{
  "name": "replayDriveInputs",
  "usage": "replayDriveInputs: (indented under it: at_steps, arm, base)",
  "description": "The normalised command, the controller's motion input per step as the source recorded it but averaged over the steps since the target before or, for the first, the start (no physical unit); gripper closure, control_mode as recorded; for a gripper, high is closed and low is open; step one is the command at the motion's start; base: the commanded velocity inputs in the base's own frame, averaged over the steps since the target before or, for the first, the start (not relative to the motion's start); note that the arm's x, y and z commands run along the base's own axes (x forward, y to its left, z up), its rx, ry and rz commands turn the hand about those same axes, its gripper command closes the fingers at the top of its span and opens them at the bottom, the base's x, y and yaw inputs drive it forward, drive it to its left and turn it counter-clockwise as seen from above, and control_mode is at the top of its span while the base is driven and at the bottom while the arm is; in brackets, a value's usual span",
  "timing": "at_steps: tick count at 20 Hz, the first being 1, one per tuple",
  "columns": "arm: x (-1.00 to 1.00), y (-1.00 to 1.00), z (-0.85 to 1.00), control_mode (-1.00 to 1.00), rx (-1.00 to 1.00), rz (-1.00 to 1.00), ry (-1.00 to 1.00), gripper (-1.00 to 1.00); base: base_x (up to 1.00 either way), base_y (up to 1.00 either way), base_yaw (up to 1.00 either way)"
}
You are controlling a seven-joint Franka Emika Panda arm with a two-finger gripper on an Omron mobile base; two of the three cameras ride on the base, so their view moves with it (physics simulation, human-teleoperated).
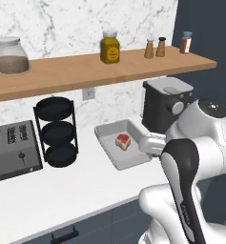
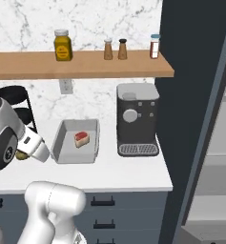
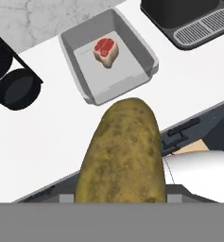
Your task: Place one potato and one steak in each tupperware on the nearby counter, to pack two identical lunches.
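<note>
My gripper (image 3: 123, 191) is shut on a large brown potato (image 3: 122, 151) that covers the fingers in the hand view. It hangs above the counter's (image 3: 52, 142) front edge, short of the tupperware (image 3: 146, 52). In the right base view the potato (image 2: 22, 155) peeks out under the white hand, left of the tupperware (image 2: 62, 138). The pale grey tupperware (image 1: 105, 138) lies on the white counter (image 1: 62, 195) with one red steak (image 1: 123, 141) (image 2: 81, 138) (image 3: 106, 49) inside it.
A dark coffee machine (image 1: 164, 102) (image 2: 137, 116) stands just right of the tray. A black three-tier rack (image 1: 57, 131) and a toaster (image 1: 12, 150) sit to the left. A wooden shelf (image 1: 86, 71) with jars hangs above. A tall dark cabinet (image 2: 195, 95) ends the counter at the right.
</note>
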Motion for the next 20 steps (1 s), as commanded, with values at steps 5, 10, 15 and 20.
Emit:
replayDriveInputs:
  at_steps: [5,10,15,20]
  arm:
    - [0.63,0.0,-0.31,-1.0,0.0,-0.1,0.0,1.0]
    - [0.74,0.0,-0.27,-1.0,0.0,-0.31,0.0,1.0]
    - [0.54,0.0,-0.35,-1.0,0.02,-0.53,0.07,1.0]
    - [0.55,-0.01,-0.4,-1.0,0.12,-0.32,0.21,1.0]
  base:
    - [0.0,0.0,0.0]
    - [0.0,0.0,0.0]
    - [0.0,0.0,0.0]
    - [0.0,0.0,0.0]
